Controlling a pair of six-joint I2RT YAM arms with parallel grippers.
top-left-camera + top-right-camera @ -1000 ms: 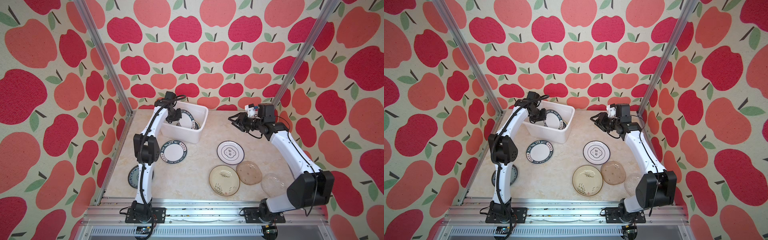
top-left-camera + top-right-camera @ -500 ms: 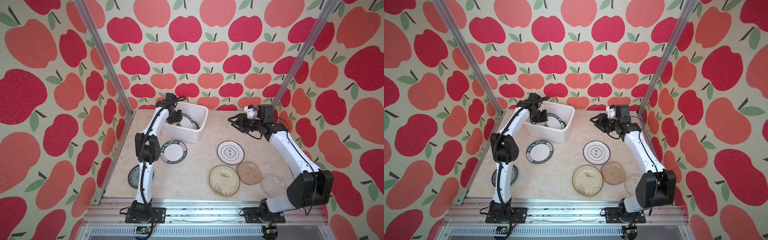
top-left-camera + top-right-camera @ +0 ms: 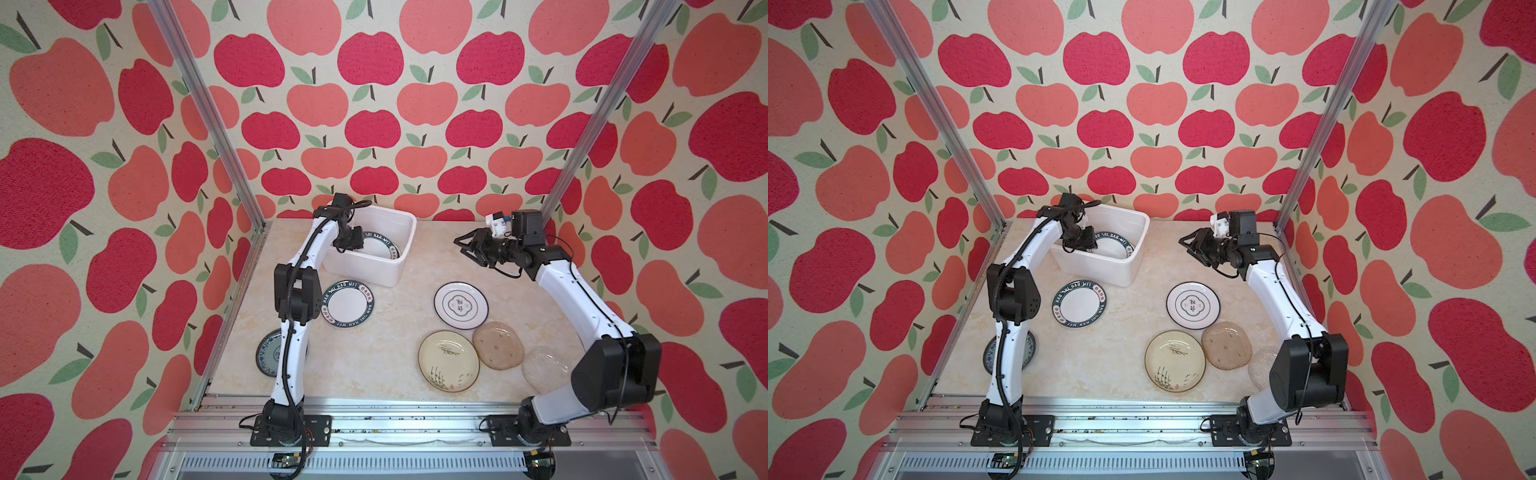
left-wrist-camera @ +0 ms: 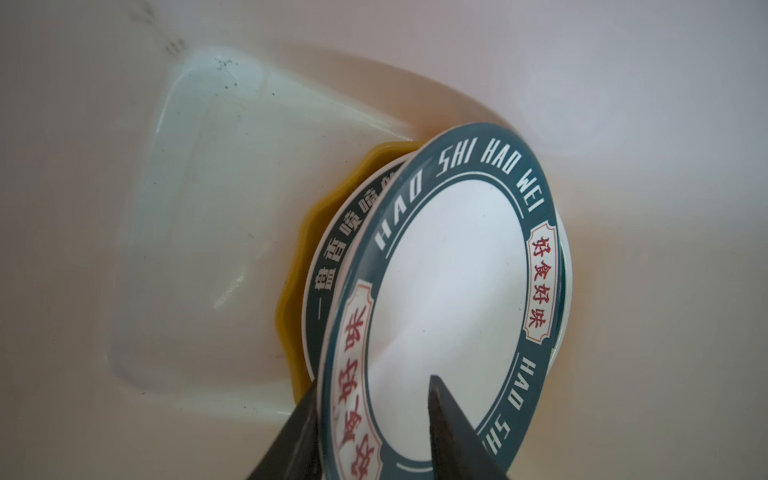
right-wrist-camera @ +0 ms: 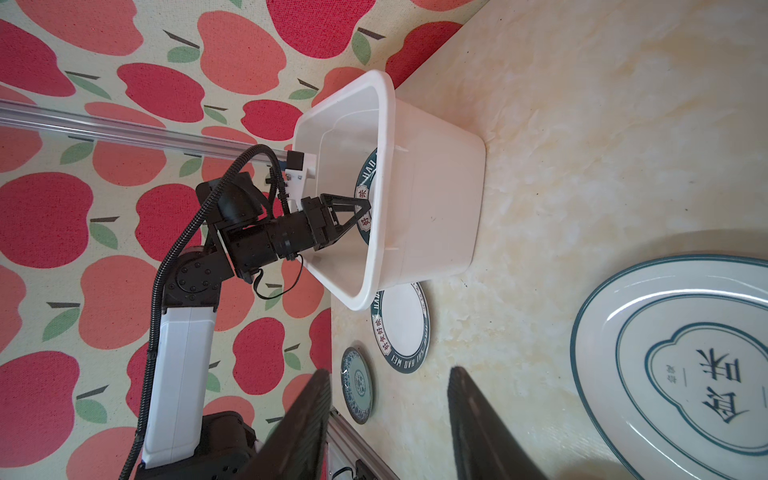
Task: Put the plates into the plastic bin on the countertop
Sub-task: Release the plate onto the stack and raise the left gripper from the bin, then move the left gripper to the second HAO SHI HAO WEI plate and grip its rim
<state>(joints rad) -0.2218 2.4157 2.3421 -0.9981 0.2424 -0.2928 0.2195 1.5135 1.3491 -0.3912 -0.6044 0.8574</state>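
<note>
left pincer (image 4: 374,378) spread astride lettered plate (image 4: 449,291), wrist view alone shows yellow plate (image 4: 291,299) beneath, right pincer (image 5: 390,370) spread

Bright, even light; soft shadows on the tabletop (image 3: 374,365); top views bend at edges; left wrist view seems hazy.

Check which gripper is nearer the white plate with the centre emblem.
Right. Right gripper hovers just beyond the emblem plate, toward the back wall; left gripper is inside the plastic bin, farther away.
</note>
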